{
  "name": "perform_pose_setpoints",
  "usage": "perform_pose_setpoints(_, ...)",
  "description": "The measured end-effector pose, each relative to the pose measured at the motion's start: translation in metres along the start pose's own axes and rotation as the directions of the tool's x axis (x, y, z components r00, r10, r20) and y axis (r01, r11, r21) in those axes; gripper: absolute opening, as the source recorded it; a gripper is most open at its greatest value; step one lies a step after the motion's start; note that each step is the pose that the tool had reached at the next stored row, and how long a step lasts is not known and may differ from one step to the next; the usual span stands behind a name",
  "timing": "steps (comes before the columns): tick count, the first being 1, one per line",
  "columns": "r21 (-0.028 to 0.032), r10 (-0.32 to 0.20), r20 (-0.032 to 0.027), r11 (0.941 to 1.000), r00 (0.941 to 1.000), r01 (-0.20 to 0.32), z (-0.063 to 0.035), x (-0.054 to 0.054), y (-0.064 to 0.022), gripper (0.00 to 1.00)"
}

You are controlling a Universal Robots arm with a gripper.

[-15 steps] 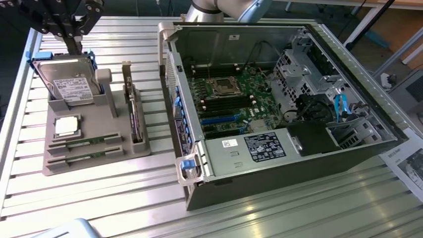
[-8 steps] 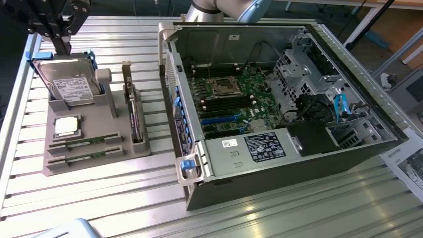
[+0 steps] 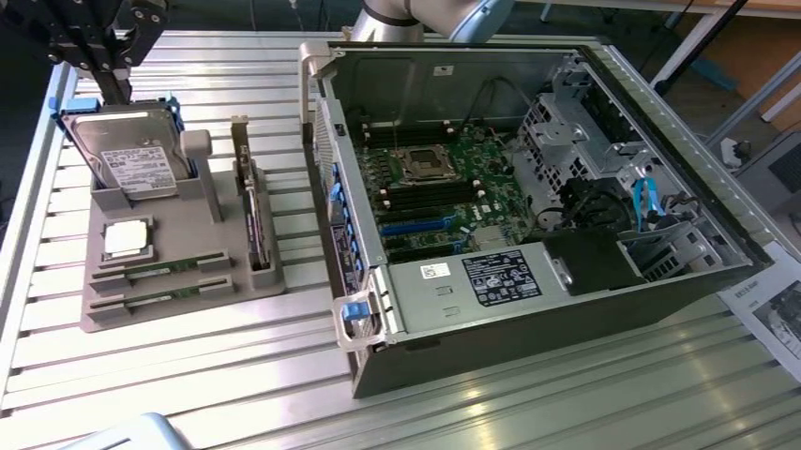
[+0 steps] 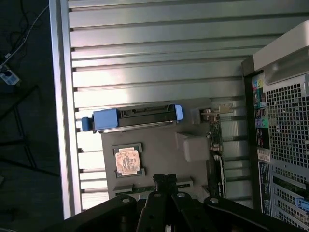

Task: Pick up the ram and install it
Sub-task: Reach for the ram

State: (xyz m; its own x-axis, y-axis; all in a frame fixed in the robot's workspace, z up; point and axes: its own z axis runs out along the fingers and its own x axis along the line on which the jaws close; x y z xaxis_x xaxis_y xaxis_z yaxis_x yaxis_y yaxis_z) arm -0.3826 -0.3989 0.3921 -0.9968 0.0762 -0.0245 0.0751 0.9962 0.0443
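Gripper [image 4: 166,180] pinched shut, holding nothing, high over the gray tray [image 3: 188,225].
Off to one side of the fingers, the big open computer case [image 3: 414,75]; far below them, past the hard drive [image 3: 131,155], the ram [image 3: 169,269], standing on edge, long way stretching out to both sides.

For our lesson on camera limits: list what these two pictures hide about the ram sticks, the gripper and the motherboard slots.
- Wrist view: ram sticks mostly covered by the gripper.
- Exterior view: gripper's upper part cut off by the top edge.
- Exterior view: motherboard slot latches too small to judge.
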Motion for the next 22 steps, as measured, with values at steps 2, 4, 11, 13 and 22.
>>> perform_pose_setpoints(2, 0.0, 0.0, 0.0, 1.0, 1.0, 0.0, 0.0, 0.0, 0.0, 0.1)
perform_pose_setpoints(4, 0.0, 0.0, 0.0, 1.0, 1.0, 0.0, 0.0, 0.0, 0.0, 0.1)
perform_pose_setpoints(11, 0.0056, 0.0, 0.0004, 1.0, 1.0, 0.0, -0.0002, -0.001, -0.0064, 0.1)
perform_pose_setpoints(13, 0.0074, 0.0, 0.0005, 1.0, 1.0, 0.0, -0.0004, -0.001, -0.0105, 0.1)
perform_pose_setpoints(22, 0.0138, 0.0, 0.001, 0.9999, 1.0, 0.0, -0.0012, -0.002, -0.0276, 0.1)
